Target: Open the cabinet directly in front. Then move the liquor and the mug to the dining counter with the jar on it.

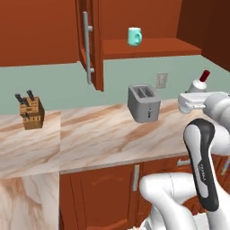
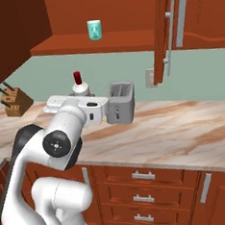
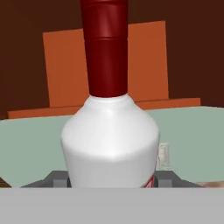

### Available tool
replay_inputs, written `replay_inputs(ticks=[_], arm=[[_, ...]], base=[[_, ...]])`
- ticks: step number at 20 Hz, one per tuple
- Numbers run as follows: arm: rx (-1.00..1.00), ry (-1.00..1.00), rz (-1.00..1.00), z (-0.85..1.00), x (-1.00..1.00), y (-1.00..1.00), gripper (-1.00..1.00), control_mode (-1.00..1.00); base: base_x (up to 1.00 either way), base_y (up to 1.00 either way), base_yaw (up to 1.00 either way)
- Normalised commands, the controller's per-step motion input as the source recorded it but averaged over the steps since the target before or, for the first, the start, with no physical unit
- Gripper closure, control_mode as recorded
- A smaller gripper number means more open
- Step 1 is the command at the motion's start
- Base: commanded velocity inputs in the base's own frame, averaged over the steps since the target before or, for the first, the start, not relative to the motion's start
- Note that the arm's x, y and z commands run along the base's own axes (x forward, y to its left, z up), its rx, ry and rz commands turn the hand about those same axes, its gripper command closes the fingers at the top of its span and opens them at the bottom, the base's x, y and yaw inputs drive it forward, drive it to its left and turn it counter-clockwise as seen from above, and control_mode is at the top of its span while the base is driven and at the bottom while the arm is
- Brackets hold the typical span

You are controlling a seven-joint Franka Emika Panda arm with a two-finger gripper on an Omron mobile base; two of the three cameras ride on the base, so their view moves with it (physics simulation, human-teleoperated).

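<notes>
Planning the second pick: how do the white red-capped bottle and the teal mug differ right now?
The white red-capped liquor bottle sits between the hand's fingers, out over the counter; the small teal mug stands untouched on the open cabinet's shelf. The bottle is narrow-necked and taller; the mug is squat with a side handle. Both are upright.

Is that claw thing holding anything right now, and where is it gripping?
Yes: the gripper holds the small white bottle with a red neck, clamped low on its white body, one finger on each side.
</notes>
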Motion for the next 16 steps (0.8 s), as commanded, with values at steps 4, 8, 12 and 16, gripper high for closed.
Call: replay_inputs(ticks=[4,8,12,16], arm=[[0.0,0.0,0.0,0.0,0.0,0.0,1.0,1.0],[0.0,0.0,0.0,0.0,0.0,0.0,1.0,1.0],[0.0,0.0,0.0,0.0,0.0,0.0,1.0,1.0],[0.0,0.0,0.0,0.0,0.0,0.0,1.0,1.0]], base=[[-0.27,-0.03,-0.77],[0.0,0.01,-1.0],[0.0,0.0,-1.0],[0.0,0.0,-1.0]])
